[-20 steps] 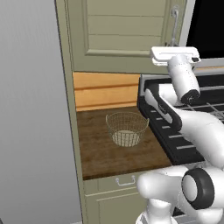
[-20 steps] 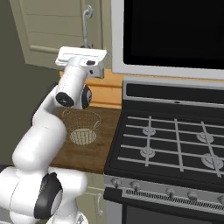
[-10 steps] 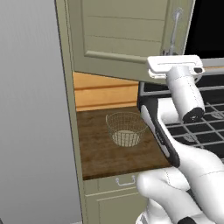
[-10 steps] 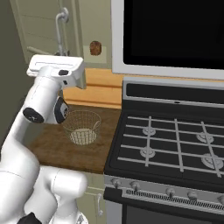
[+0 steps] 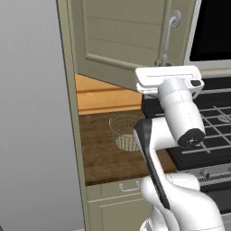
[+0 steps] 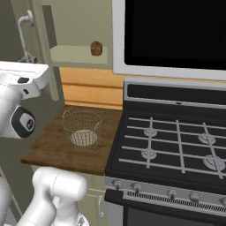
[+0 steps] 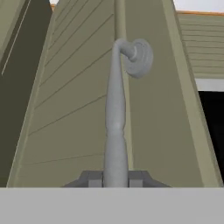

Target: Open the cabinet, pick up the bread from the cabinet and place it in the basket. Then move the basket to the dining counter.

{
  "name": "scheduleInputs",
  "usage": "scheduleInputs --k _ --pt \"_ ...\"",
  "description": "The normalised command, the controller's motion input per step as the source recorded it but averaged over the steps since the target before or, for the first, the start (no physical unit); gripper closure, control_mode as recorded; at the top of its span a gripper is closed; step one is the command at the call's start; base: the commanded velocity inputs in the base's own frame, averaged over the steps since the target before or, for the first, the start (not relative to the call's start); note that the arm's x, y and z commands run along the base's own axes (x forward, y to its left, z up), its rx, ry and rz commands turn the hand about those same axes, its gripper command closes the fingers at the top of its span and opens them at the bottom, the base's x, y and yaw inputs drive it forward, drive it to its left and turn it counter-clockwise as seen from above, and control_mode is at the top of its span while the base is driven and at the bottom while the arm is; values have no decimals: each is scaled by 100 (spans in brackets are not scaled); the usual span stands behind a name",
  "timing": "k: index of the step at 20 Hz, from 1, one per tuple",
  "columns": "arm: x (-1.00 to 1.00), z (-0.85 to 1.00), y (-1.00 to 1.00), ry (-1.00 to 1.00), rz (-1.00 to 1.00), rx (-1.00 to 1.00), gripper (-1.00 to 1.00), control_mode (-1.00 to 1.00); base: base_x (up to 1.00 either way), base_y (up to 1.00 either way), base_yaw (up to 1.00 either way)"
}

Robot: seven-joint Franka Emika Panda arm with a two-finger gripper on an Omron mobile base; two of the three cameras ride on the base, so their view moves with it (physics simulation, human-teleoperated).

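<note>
The cabinet door [image 5: 122,36] stands swung well out over the worktop. My gripper [image 5: 162,63] is shut on the lower end of its long curved silver handle [image 5: 166,40]. The hand view looks up along that handle [image 7: 116,127], which passes between my dark fingertips [image 7: 94,178]. Inside the open cabinet, the small brown bread [image 6: 96,48] sits on the shelf [image 6: 75,55]. The wire basket [image 6: 82,127] rests on the short dark worktop below, and it shows beside my arm [image 5: 126,132]. The dining counter is out of view.
A gas stove [image 6: 176,141] adjoins the worktop [image 5: 103,153] on the right, under a black microwave [image 6: 176,31]. Orange planks [image 6: 88,88] back the worktop. A low drawer with a small handle [image 5: 128,186] lies beneath it. A tall grey panel [image 5: 31,113] closes off the left.
The cabinet door has swung further open, with my gripper pulling its handle outward. The shelf and the bread on it have come into the right base view.
</note>
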Motion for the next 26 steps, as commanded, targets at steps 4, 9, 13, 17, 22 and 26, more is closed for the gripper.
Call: scheduleInputs --k 4,9,13,17,22,26 --pt "-43 0 57 8 0 0 100 -100 0 0 0" --pt "-35 0 45 5 0 0 100 -100 0 0 0" --pt "-24 0 36 3 0 0 100 -100 0 0 0" --pt "0 0 0 0 0 0 100 -100 0 0 0" --pt "0 0 0 0 0 0 -100 -100 0 0 0" --pt "0 0 0 0 0 0 -100 -100 0 0 0"
